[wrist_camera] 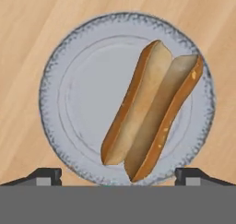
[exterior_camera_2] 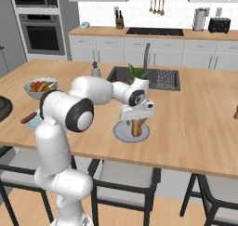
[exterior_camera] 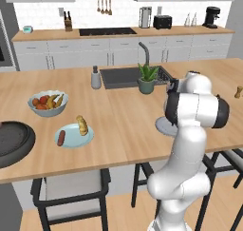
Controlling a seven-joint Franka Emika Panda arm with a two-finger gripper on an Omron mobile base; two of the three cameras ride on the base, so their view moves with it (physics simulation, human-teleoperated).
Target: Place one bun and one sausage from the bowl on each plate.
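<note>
My gripper [exterior_camera_2: 135,123] hangs just above the right plate [exterior_camera_2: 122,134], fingers spread wide and open. A split golden bun [exterior_camera_2: 135,129] sits on that plate between the fingers. In the hand view the bun [wrist_camera: 152,112] lies across the pale plate [wrist_camera: 69,94], and the gripper [wrist_camera: 118,176] shows both tips far apart, clear of the bread. The left plate [exterior_camera: 71,140] carries another bun [exterior_camera: 83,125] and a sausage [exterior_camera: 61,138]. At the far left sits the dark bowl [exterior_camera: 14,142].
A pale fruit bowl [exterior_camera: 47,103] stands behind the left plate. A potted plant [exterior_camera: 147,79] and a soap bottle [exterior_camera: 96,78] flank the sink [exterior_camera: 121,77]. Stools line the counter's near edge. A small wooden item [exterior_camera: 238,92] stands at the far right.
</note>
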